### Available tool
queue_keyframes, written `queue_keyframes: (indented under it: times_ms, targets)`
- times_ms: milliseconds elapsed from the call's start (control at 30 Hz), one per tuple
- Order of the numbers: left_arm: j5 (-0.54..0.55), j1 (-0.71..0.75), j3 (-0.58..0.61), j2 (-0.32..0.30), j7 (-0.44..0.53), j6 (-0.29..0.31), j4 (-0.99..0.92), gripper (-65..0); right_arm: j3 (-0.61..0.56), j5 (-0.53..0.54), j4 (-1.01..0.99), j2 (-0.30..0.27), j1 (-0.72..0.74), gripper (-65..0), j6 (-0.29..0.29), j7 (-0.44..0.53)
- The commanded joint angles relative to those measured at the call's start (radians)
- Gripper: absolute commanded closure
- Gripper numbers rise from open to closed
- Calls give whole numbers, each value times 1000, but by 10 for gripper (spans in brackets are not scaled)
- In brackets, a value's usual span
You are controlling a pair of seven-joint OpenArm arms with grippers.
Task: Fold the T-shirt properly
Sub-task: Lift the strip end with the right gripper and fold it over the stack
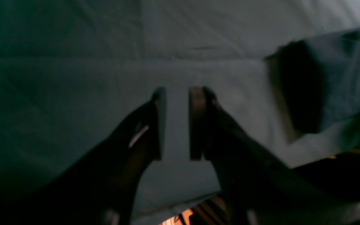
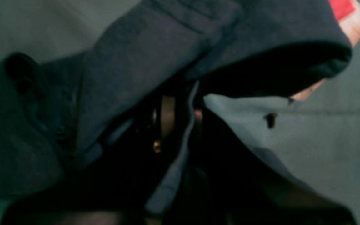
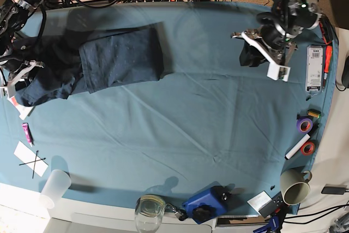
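Table cloth (image 3: 180, 129): teal, covers the whole work surface, lightly creased.

T-shirt (image 3: 117, 58): dark navy, lying at about 10 o'clock on the cloth, partly folded into a long band; its 3 o'clock end lies flat, its 9 o'clock end is bunched and lifted at the table edge.

Right gripper (image 2: 175, 120): at the bunched end, at 9 o'clock; jaws nearly closed, pinching a fold of the shirt, with fabric draped over and around the fingers.

Left gripper (image 3: 253, 53): at about 2 o'clock, well apart from the shirt, above bare cloth; jaws parted by a narrow gap, nothing between them.

Mug (image 3: 294, 189): upright, at 5 o'clock
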State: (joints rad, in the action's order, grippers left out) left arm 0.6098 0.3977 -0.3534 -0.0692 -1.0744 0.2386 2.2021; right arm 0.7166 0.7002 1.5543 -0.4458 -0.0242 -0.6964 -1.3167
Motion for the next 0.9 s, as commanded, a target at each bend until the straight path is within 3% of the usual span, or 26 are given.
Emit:
queue_keyframes:
  times_ms: [0, 200, 333, 500, 867]
  targets:
    - [47, -1, -25, -1, 11, 24, 21, -114, -13, 25, 32, -16, 10, 0, -2, 11]
    - [178, -1, -156, -1, -11, 103, 21, -114, -220, 25, 111, -8, 5, 0, 15, -45]
    - [191, -1, -199, -16, -11, 103, 21, -114, -319, 90, 200, -8, 4, 0, 57, -66]
    - [188, 2, -200, -37, -9, 103, 21, -114, -410, 194, 266, -8, -1, 0, 11, -80]
    - [168, 4, -200, -39, 1, 104, 21, -114, -600, 201, 270, -5, -3, 0, 2, -80]
